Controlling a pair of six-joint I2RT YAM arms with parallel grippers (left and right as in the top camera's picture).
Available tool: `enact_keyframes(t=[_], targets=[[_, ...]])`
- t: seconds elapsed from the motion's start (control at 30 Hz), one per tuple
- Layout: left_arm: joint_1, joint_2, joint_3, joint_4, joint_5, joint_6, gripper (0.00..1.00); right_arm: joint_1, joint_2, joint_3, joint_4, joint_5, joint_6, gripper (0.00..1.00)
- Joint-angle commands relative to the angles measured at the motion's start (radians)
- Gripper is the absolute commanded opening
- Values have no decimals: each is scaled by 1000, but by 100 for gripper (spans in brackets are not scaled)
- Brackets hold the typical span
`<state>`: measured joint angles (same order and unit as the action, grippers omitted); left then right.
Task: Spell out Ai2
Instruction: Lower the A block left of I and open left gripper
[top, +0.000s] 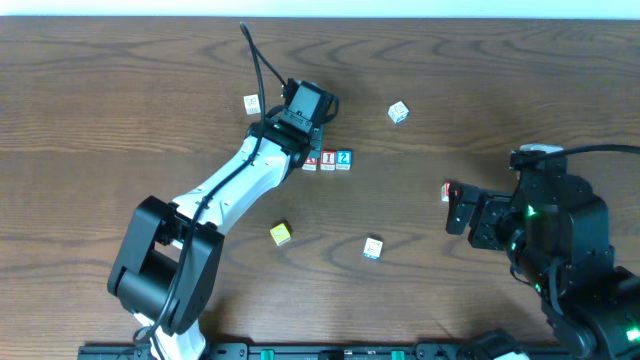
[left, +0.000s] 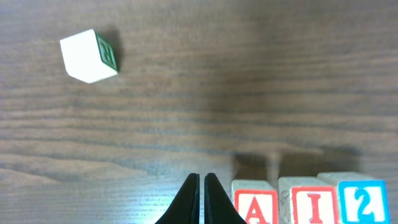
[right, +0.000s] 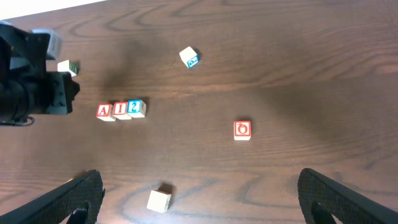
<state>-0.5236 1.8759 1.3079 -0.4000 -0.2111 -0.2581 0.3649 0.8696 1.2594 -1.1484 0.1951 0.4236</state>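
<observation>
Three small blocks stand in a touching row on the wood table: a red A block (top: 311, 160), a red I block (top: 327, 160) and a blue 2 block (top: 343, 159). The left wrist view shows them side by side: A (left: 255, 205), I (left: 309, 203), 2 (left: 362, 201). They also show in the right wrist view, A (right: 104, 112), I (right: 120, 110), 2 (right: 136, 108). My left gripper (left: 201, 196) is shut and empty, just left of the A block. My right gripper (right: 199, 193) is open wide and empty, raised at the table's right side.
Loose blocks lie around: a white one with green print (top: 252, 103) behind the left arm, a white and blue one (top: 398, 112), a red one (top: 447, 190) by the right gripper, a yellow one (top: 281, 234) and a pale one (top: 372, 247).
</observation>
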Motion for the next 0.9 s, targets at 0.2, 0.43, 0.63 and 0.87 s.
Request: enact_keyframes(t=[0.2, 0.43, 0.63, 0.87], targets=[[6, 35, -68, -3, 29, -53, 6, 2, -3, 4, -1, 6, -13, 99], [6, 88, -71, 6, 83, -72, 6, 2, -3, 4, -1, 6, -13, 99], [6, 92, -71, 15, 90, -81, 6, 2, -3, 4, -1, 6, -13, 99], [6, 113, -72, 15, 111, -98, 6, 2, -3, 4, -1, 6, -13, 99]])
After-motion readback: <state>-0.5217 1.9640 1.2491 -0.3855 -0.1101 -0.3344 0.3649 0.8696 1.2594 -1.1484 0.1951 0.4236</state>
